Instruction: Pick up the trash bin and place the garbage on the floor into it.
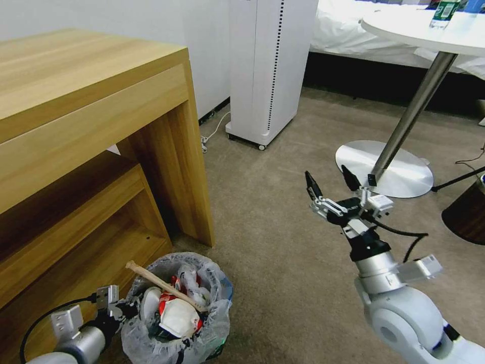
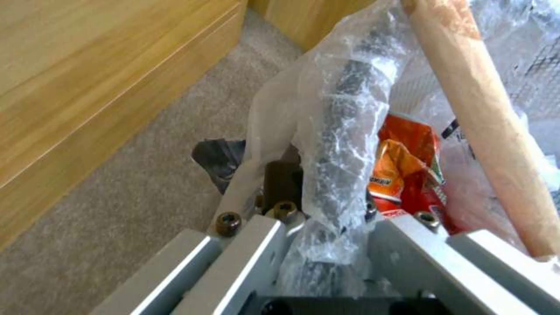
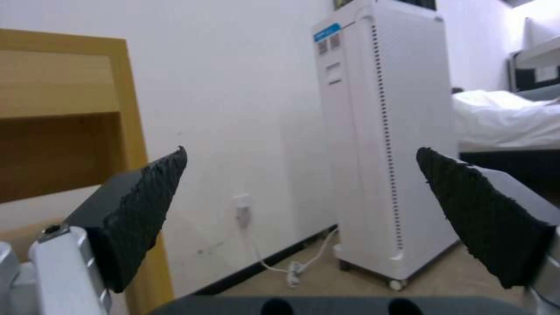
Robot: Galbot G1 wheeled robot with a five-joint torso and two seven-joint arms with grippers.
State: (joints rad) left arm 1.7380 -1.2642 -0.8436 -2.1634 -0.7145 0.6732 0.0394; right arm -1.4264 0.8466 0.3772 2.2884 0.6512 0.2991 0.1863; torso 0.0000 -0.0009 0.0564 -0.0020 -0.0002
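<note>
The trash bin point(image 1: 177, 323), lined with a translucent bag, is low in the head view beside the wooden desk. The garbage point(image 1: 177, 308) lies heaped inside it: a thin wooden stick point(image 1: 161, 285), red wrappers and white pieces. My left gripper point(image 1: 121, 309) is shut on the bin's bag-wrapped rim point(image 2: 344, 144). The left wrist view shows the stick point(image 2: 484, 113) and an orange-red wrapper point(image 2: 408, 170) just inside that rim. My right gripper point(image 1: 331, 182) hangs open in the air over the floor point(image 1: 273, 237). Nothing sits between its black fingertips point(image 3: 146, 210).
The desk point(image 1: 101, 126) stands close on the left, its leg just behind the bin. A white tower unit point(image 1: 268, 71) with a cord stands against the wall. A round table's metal base point(image 1: 399, 177) and a dark round object point(image 1: 467, 215) are on the right.
</note>
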